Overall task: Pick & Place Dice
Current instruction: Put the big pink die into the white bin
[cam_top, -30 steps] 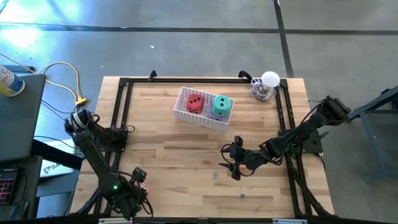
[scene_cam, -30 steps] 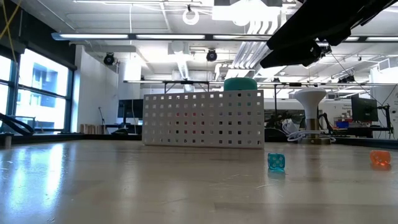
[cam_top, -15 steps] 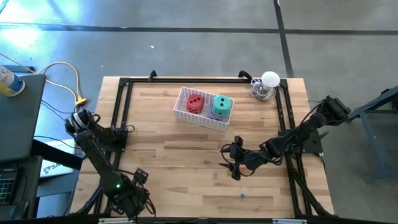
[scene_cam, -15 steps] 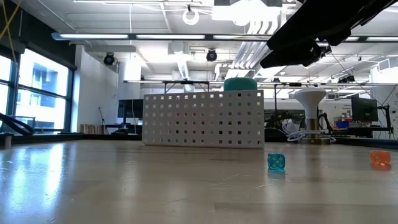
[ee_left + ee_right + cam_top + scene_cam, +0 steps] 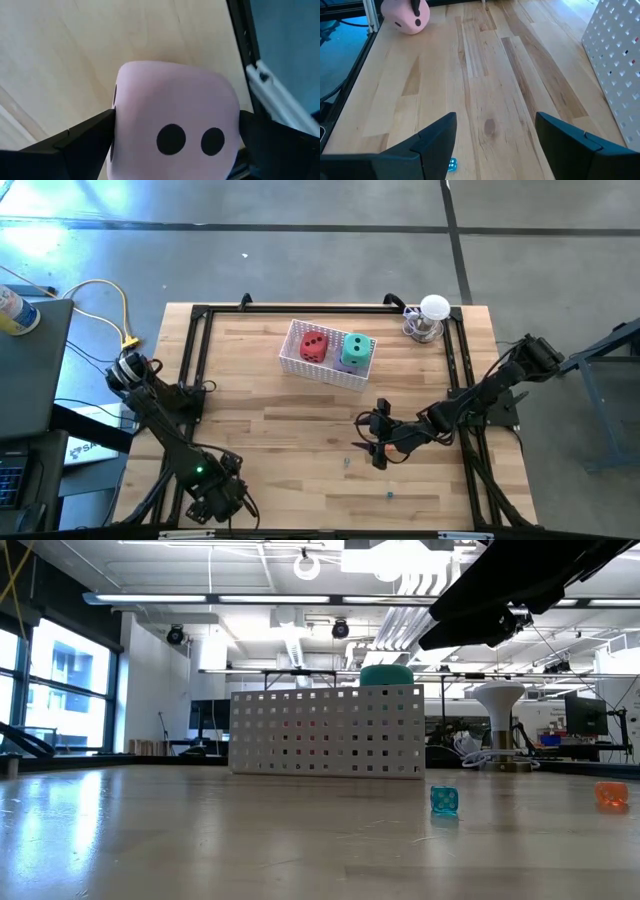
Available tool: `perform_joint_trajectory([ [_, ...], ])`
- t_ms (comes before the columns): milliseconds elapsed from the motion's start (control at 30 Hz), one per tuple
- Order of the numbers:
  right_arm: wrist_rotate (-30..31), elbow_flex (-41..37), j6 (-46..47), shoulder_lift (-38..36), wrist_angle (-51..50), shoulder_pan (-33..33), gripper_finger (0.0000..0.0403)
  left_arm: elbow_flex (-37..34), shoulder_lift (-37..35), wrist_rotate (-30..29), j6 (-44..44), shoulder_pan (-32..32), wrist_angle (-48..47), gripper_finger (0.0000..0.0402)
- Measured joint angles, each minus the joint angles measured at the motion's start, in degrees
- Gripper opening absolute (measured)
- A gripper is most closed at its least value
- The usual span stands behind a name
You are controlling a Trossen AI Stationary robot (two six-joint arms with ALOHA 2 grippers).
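**Left gripper clamped on pink die, right gripper spread over mid-table**

High view: your left gripper sits at the near left corner of the table; the pink die isn't visible from here. Right gripper hangs over the middle-right of the table. White basket sits toward the far side, holding the red die and green die, with a bit of purple die showing just beside the green one. A small blue die and another tiny one lie on the wood near the right gripper. White lamp-like object at the far right corner.

Low view: the basket's perforated wall faces you, green die top poking above the rim. Small blue die in front of it, small orange die at the right edge. One dark arm crosses the top right.

Left wrist view: both fingers press the pink die from either side; two pips face the camera.

Right wrist view: fingers are spread wide, nothing between them. You see the pink die far off at the table corner, the left gripper's finger against it.
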Motion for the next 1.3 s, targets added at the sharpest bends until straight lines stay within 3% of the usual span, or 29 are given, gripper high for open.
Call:
perform_joint_trajectory([
  [467, 0.01, 0.00, 0.00, 0.00, -0.04, 0.00, 0.0262, -0.45, 0.20, -5.01, -3.97, 0.63, 4.91, 0.0400],
  [733, 0.00, 0.00, 0.00, 0.00, -0.04, 0.00, 0.0262, -6.20, 0.70, -6.01, -4.08, 2.62, 11.40, 0.0400],
  [867, -0.01, 0.00, 0.00, 0.00, -0.04, 0.00, 0.0262, -8.23, 0.57, -5.15, -4.09, 3.47, 15.21, 0.0400],
  [1100, -0.01, 0.00, 0.00, 0.00, -0.05, 0.00, 0.0262, -8.85, 2.55, -5.87, -3.97, 3.47, 15.17, 0.0400],
  [1300, 0.01, 0.00, 0.00, 0.00, -0.04, 0.00, 0.0262, -8.85, 1.01, -2.73, -3.70, 3.52, 14.00, 0.0400],
])
